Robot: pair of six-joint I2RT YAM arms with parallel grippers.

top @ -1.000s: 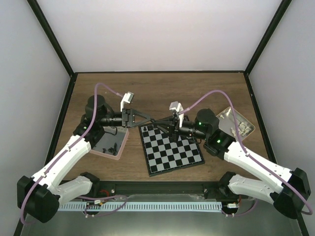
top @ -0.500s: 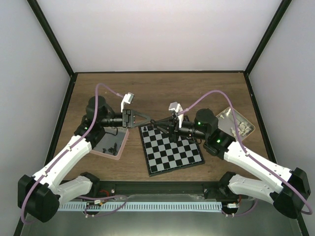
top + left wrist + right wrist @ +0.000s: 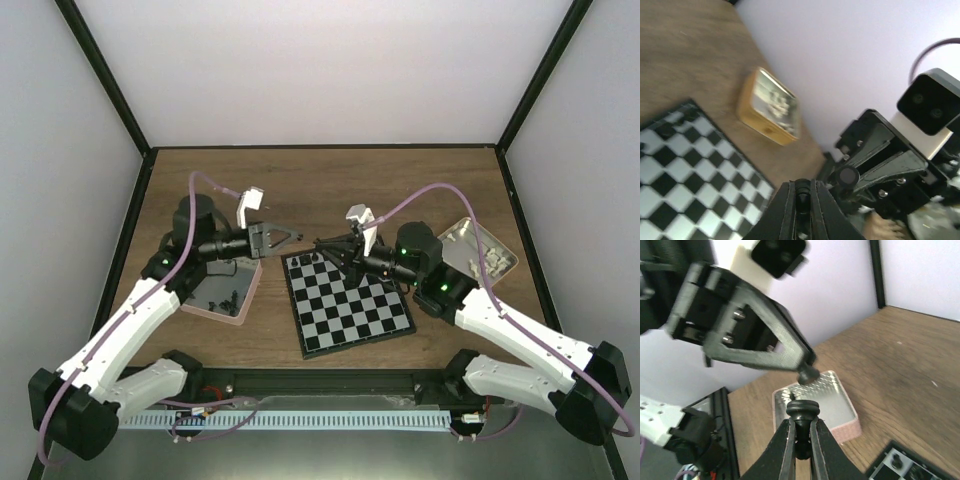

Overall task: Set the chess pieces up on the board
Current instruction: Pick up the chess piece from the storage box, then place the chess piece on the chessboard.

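Pinching a black piece (image 3: 802, 409) between its closed fingers, the right tool (image 3: 320, 243) points left above the far left corner of the board (image 3: 350, 310). The left tool (image 3: 289, 234) faces it tip to tip across a small gap and is closed too. A dark knob shows at its tip, but I cannot tell whether that is a piece. A few black chess pieces (image 3: 305, 259) stand on the board's far left squares. The board's left edge lies near the pink-rimmed tray (image 3: 250, 292), and its right corner lies near the tan tin (image 3: 512, 263). Beyond both tools the desk (image 3: 330, 185) runs as open wood to the back wall. Each arm climbs from its near base with the elbow bent, its forearm roughly level and aimed inward.
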